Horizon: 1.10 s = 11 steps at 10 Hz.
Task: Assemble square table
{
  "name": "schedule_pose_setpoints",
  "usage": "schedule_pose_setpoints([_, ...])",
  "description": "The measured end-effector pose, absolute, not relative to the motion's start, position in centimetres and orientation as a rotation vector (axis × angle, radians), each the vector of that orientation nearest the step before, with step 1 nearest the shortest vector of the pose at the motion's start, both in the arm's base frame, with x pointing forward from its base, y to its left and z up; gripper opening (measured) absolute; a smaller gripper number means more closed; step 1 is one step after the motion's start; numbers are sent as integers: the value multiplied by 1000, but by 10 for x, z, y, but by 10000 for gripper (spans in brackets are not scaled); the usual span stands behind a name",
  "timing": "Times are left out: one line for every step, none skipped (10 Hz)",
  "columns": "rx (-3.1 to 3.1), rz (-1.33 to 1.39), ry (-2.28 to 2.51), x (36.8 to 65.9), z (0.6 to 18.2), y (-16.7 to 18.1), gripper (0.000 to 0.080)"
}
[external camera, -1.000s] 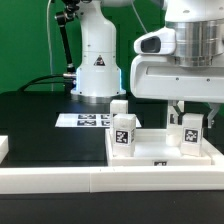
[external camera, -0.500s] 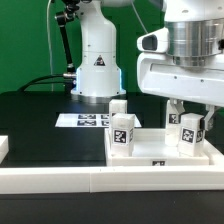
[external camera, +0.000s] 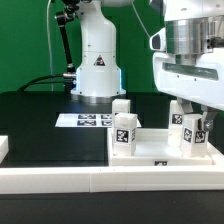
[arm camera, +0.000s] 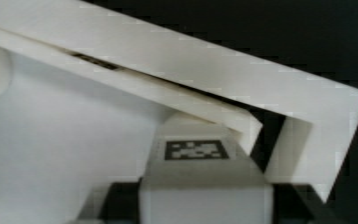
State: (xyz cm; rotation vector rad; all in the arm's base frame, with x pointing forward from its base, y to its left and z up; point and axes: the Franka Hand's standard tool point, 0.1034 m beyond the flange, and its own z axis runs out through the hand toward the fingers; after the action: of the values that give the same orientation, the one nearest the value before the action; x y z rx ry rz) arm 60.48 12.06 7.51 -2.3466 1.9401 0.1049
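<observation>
The white square table top lies at the exterior view's lower right, its raised rim forming a corner in the wrist view. Tagged white legs stand on it: one near the front left corner, another behind it, and two at the right. My gripper comes down over the nearer right leg. In the wrist view my gripper has a dark finger tight against each side of the leg. The leg stands upright in the top's corner.
The marker board lies on the black table behind the top. The arm's white base stands at the back. A long white rail edges the front, and a small white block sits at the far left.
The wrist housing above the nearer right leg has swung toward the exterior view's right. The leg has turned in place with the gripper; the other parts stay where they were.
</observation>
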Motion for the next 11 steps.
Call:
schedule_pose_setpoints([-2271, 109, 2031, 605, 75, 121, 290])
schedule_pose_setpoints([-2210, 112, 2098, 605, 76, 121, 290])
schedule_pose_setpoints([-2164, 114, 2144, 606, 76, 121, 290])
schedule_pose_setpoints([-2053, 127, 2245, 606, 76, 121, 290])
schedule_pose_setpoints([-1974, 129, 2306, 607, 76, 122, 290])
schedule_pose_setpoints([-1959, 132, 2317, 607, 76, 122, 290])
schedule_pose_setpoints([-1876, 141, 2377, 608, 76, 122, 290])
schedule_pose_setpoints([-1824, 139, 2417, 609, 76, 121, 290])
schedule_pose_setpoints([-1833, 136, 2410, 609, 76, 120, 290])
schedule_pose_setpoints([-1863, 135, 2386, 609, 76, 120, 290])
schedule_pose_setpoints([-1914, 136, 2346, 609, 76, 120, 376])
